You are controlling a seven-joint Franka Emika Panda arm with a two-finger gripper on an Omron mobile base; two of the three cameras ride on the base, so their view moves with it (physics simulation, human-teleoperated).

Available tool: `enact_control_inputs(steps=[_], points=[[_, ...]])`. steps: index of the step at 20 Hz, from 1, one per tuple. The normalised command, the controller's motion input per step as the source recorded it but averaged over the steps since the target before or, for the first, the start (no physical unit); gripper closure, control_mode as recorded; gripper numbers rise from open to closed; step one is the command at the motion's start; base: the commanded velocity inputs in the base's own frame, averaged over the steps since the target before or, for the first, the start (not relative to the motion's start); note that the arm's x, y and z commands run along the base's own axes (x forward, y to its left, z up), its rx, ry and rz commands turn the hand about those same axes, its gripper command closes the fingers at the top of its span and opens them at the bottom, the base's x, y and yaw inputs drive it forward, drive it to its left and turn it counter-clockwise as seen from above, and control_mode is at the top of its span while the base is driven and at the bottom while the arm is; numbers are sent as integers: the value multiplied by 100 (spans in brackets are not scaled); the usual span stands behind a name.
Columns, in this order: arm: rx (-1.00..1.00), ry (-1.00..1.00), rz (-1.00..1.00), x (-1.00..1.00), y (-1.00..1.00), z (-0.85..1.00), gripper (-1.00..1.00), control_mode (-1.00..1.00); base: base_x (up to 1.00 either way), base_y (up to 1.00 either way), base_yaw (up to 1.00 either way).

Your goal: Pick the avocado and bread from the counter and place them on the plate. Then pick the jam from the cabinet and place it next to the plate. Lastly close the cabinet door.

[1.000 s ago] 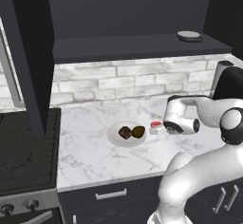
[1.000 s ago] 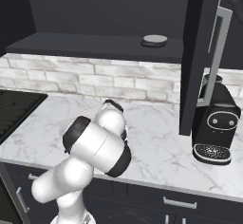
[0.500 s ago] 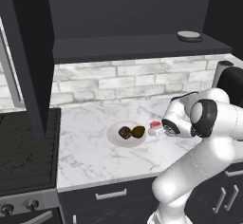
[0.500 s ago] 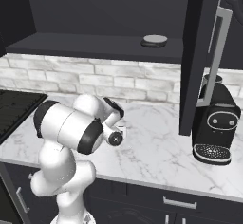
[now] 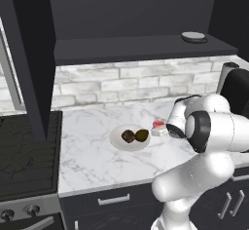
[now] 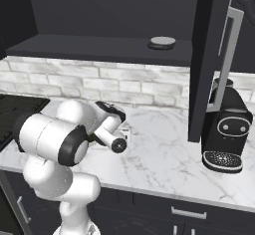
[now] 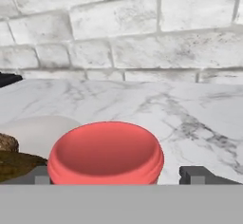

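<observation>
On the white marble counter [image 5: 97,156] the white plate [image 5: 116,141] carries the dark knobbly bread [image 5: 128,136] and the olive avocado [image 5: 142,135]. Just right of the plate stands the red jam [image 5: 158,124], low on the counter. My gripper [image 5: 158,131] reaches it from the right. In the hand view the jam [image 7: 105,154] sits between my fingertips [image 7: 199,174], and a small gap shows at the right tip, so my gripper [image 7: 116,175] is open. The plate [image 7: 42,126], bread [image 7: 7,142] and avocado [image 7: 16,163] lie at the left. The cabinet door [image 6: 206,55] stands open.
A grey flat disc [image 5: 193,36] lies on the cabinet shelf. A black coffee machine [image 6: 226,134] stands right of the open door. A stove [image 5: 24,156] borders the counter on the left. The brick wall [image 7: 142,38] rises behind the jam.
My arm's elbow and upper links have swung round toward the cameras. The hand has stayed at the jam, which has shifted slightly beside the plate.
</observation>
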Motion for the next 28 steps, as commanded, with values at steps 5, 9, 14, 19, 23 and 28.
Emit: enact_control_inputs(steps=[5,9,14,19,23,28], points=[[1,0,0,-1,-1,48,-100,-100,0,0,0],[0,-3,0,0,-12,23,-100,-100,0,0,0],[-1,-2,0,-2,-9,23,-100,-100,0,0,0],[0,1,0,-29,-9,83,-100,-100,0,0,0],[0,4,0,-50,-8,92,-100,-100,0,0,0],[0,8,0,-55,-5,100,-100,-100,0,0,0]])
